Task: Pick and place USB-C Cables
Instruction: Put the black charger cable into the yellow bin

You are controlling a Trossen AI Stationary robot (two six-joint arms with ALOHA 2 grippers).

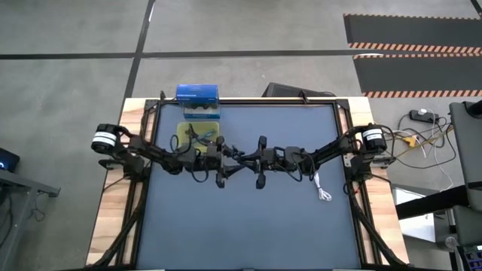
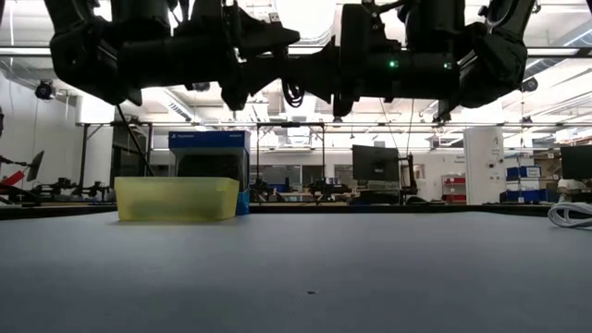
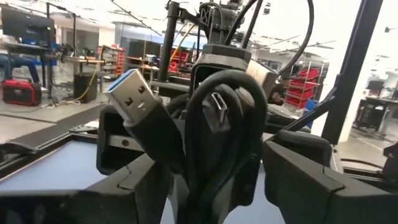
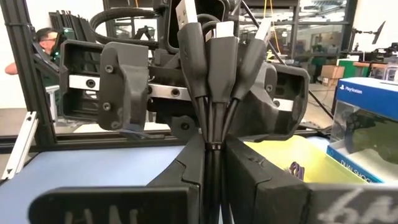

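Note:
Both arms meet above the table's middle. My right gripper (image 1: 258,162) (image 4: 211,163) is shut on the black USB-C cable (image 1: 241,156) (image 4: 214,68), a folded bundle with plugs. My left gripper (image 1: 224,162) (image 3: 214,171) faces it, open, with its fingers on either side of the bundle's plug end (image 3: 214,118). Whether a finger touches the cable, I cannot tell. The white cable (image 1: 322,188) (image 2: 569,215) lies on the mat near the table's right side. A dark purple cable (image 4: 297,169) lies inside the yellow bin (image 1: 199,134) (image 2: 176,198). My right gripper pinches the black cable's bundled strands (image 4: 211,134) between its two fingers, just behind the plugs. The fingers come level from the table's right, lying along the bundle. The cable is lifted clear of the table, and its plugs stick out past the fingertips toward the left gripper.
The yellow bin sits at the mat's far left, and a blue box (image 1: 197,98) (image 4: 367,124) stands just behind it. A black frame (image 1: 340,113) runs round the mat. A person (image 4: 43,37) shows in the room beyond the table. Open mat lies toward the near edge.

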